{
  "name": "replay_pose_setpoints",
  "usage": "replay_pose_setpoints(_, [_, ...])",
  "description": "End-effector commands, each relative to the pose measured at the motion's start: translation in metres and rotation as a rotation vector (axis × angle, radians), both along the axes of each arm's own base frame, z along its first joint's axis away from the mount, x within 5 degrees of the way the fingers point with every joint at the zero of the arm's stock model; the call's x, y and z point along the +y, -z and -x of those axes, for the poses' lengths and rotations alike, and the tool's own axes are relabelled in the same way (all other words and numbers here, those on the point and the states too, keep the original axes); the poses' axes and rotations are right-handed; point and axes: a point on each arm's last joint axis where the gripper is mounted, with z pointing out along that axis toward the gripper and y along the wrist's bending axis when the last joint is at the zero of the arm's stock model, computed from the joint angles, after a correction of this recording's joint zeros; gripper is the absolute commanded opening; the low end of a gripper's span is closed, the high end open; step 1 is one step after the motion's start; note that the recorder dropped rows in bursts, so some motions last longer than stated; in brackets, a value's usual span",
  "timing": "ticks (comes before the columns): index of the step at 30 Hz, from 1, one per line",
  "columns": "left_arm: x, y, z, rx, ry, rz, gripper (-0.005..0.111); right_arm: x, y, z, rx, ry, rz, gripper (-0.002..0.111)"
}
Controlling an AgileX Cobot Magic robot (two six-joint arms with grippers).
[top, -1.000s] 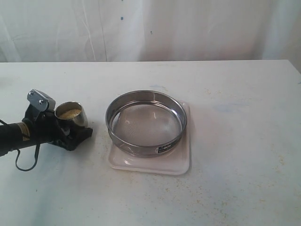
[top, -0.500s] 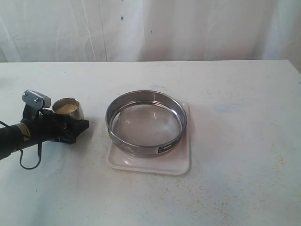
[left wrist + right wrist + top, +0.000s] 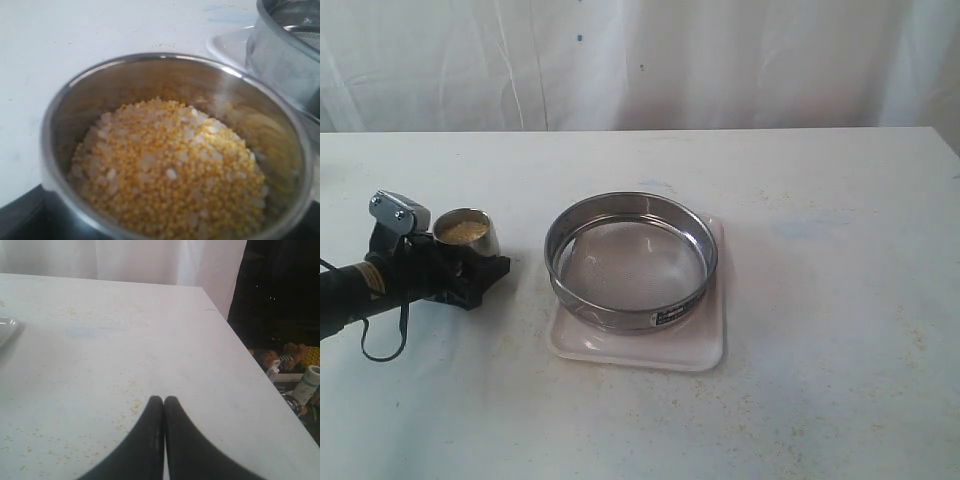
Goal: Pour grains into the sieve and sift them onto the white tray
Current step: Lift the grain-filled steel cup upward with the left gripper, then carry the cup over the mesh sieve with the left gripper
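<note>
Grains (image 3: 165,170) lie heaped in the steel cup (image 3: 467,232), and we find the left gripper (image 3: 478,272) clamped on that cup, low over the table (image 3: 820,250). From this gripper the sieve (image 3: 610,310) lies to the right in the exterior view, close beside the cup but not touching it, seated on the white tray (image 3: 705,348). The right gripper (image 3: 163,399) is closed on nothing, well apart from the sieve. We judge the left arm nearer: the cup is held low beside the sieve.
</note>
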Motion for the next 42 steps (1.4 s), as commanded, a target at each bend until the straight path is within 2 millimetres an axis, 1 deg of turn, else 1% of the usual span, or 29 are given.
replay_pose_setpoints(1, [-0.002,-0.003,-0.003,-0.033,0.033,0.002,0.000,0.000,0.000,0.000,-0.011,-0.005,0.005,0.000])
replay_pose_setpoints(12, [-0.002,-0.010,-0.011,-0.053,0.048,0.015,0.000,0.000,0.000,0.000,-0.011,-0.005,0.005,0.000])
replay_pose_setpoints(18, [-0.006,-0.015,-0.017,-0.053,0.099,0.032,0.000,0.000,0.000,0.000,-0.011,-0.005,0.005,0.000])
replay_pose_setpoints(22, [-0.005,-0.016,-0.018,-0.057,0.080,0.039,0.000,0.000,0.000,0.000,-0.011,-0.005,0.005,0.000])
replay_pose_setpoints(25, [-0.005,-0.023,-0.019,-0.074,0.080,0.038,0.000,0.000,0.000,0.000,-0.011,-0.005,0.005,0.000])
replay_pose_setpoints(28, [-0.003,-0.043,-0.025,-0.125,0.057,0.053,0.000,0.000,0.000,0.000,-0.011,-0.005,0.005,0.000])
replay_pose_setpoints(31, [-0.004,-0.074,-0.029,-0.168,0.064,0.098,0.000,0.000,0.000,0.000,-0.011,-0.005,0.005,0.000])
replay_pose_setpoints(36, [-0.011,-0.116,-0.028,-0.215,0.131,0.134,0.000,0.000,0.000,0.000,-0.011,-0.005,0.005,0.000])
replay_pose_setpoints(38, [-0.020,-0.128,-0.025,-0.239,0.154,0.137,0.000,0.000,0.000,0.000,-0.011,-0.005,0.005,0.000])
replay_pose_setpoints(42, [-0.048,-0.146,-0.017,-0.282,0.235,0.137,0.000,0.000,0.000,0.000,-0.011,-0.005,0.005,0.000])
